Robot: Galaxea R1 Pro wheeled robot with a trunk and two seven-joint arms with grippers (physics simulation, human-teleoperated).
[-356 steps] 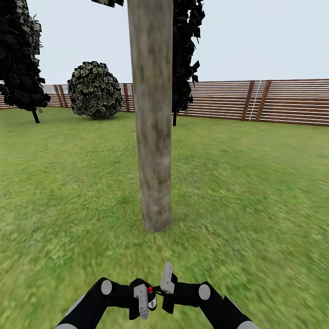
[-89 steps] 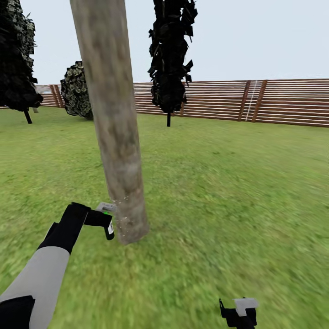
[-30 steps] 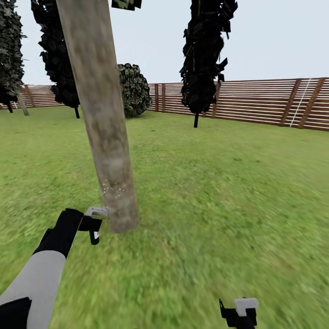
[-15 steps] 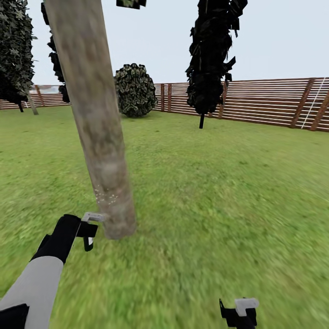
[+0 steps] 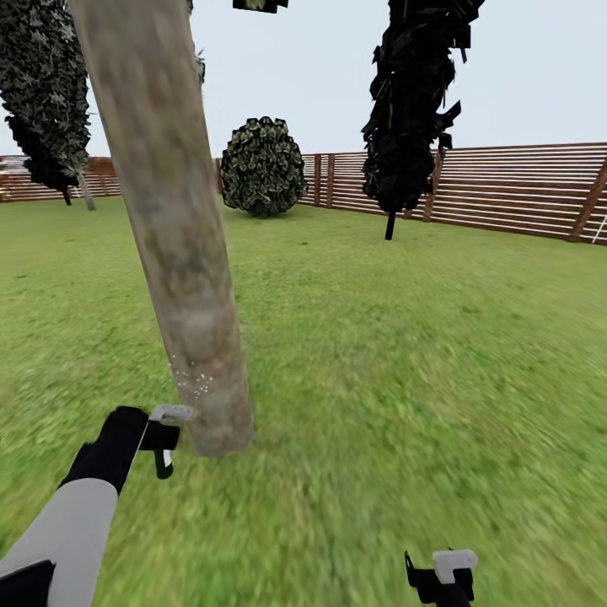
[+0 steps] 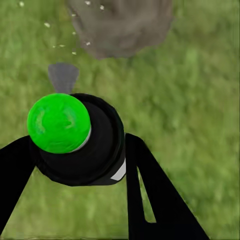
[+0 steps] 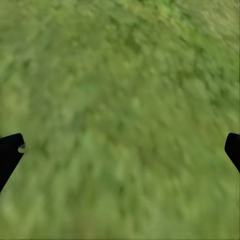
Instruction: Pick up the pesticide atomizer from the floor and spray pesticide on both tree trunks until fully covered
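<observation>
Droplets speckle the thick pale mottled tree trunk (image 5: 173,244) low down; sweep your spray upward. Left gripper (image 6: 75,150) fingers clamp the black green-capped atomizer (image 6: 75,137); right gripper (image 7: 120,150) fingers stand apart, empty.

pale beige-grey tree trunk (image 5: 181,253) with brown mottling and white flecks; black atomizer (image 6: 82,145) with bright green cap; mottled green lawn (image 5: 405,354); brown slatted fence (image 5: 523,190); near-black conifer (image 5: 413,101).

1 pale trunk (image 5: 173,219), 1 round bush (image 5: 263,166), approx 2 dark conifers (image 5: 415,101).
</observation>
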